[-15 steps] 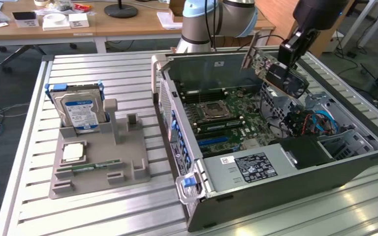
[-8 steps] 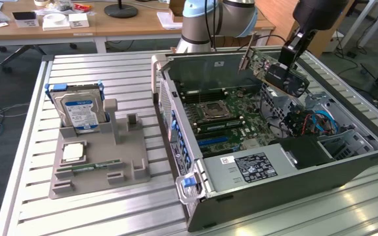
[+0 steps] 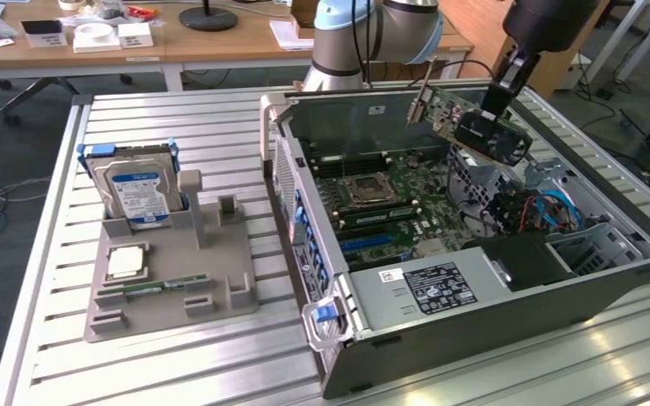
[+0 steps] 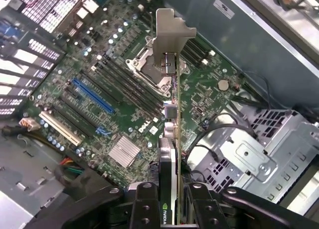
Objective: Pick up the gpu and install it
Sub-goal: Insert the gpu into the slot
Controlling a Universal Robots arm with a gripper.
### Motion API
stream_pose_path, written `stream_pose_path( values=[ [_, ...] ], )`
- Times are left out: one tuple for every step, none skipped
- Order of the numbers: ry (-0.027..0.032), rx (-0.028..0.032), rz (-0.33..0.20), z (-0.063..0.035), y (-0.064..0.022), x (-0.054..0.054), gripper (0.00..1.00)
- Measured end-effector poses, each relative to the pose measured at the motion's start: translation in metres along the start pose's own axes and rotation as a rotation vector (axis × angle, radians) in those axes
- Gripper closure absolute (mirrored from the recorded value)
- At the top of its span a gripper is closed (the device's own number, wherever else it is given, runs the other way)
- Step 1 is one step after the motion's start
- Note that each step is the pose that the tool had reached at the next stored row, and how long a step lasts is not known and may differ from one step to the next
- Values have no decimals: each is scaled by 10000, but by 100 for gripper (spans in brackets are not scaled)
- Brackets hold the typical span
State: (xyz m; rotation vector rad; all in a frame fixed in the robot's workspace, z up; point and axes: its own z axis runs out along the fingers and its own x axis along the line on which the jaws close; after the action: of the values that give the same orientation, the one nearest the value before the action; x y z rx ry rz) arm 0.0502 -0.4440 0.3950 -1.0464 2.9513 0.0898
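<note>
Slatted metal table, open PC case, gpu held in the air above the motherboard.
Table (image 3: 190,355) carries the case (image 3: 596,279) lying on its side, so the motherboard (image 4: 124,104) faces up at me; parts tray (image 3: 167,288) with hard drive (image 3: 133,190) is at the exterior view's left, well apart. I hold the gpu (image 4: 172,119) over the board, touching no slot, edge-on with the bracket (image 4: 167,32) at the far end, probably to line it up with a slot. My fingers (image 4: 172,204) are pinched narrow on its near end. Blue slot (image 4: 92,95) lies apart from the card's line.
</note>
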Motion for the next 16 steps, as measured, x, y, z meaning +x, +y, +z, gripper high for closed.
stream_pose_path(
  values=[
    [5,-2,-83,0,1,1,73],
    [9,-4,-166,0,1,1,73],
    [14,-7,-260,0,2,2,73],
    [21,-10,-386,0,2,2,73],
    [27,-14,-514,1,2,3,73],
    [34,-17,-648,1,2,3,73],
    [41,-21,-783,1,2,3,73],
    [48,-25,-922,1,2,2,73],
    [55,-29,-1063,2,2,3,73],
    [62,-33,-1209,2,2,3,73],
    [71,-37,-1364,2,3,3,73],
    [78,-41,-1509,2,3,3,73],
    [85,-45,-1653,3,3,3,73],
    [93,-49,-1799,3,3,4,73],
    [100,-53,-1944,3,3,4,73],
    [108,-57,-2090,3,3,4,73]
  ],
)
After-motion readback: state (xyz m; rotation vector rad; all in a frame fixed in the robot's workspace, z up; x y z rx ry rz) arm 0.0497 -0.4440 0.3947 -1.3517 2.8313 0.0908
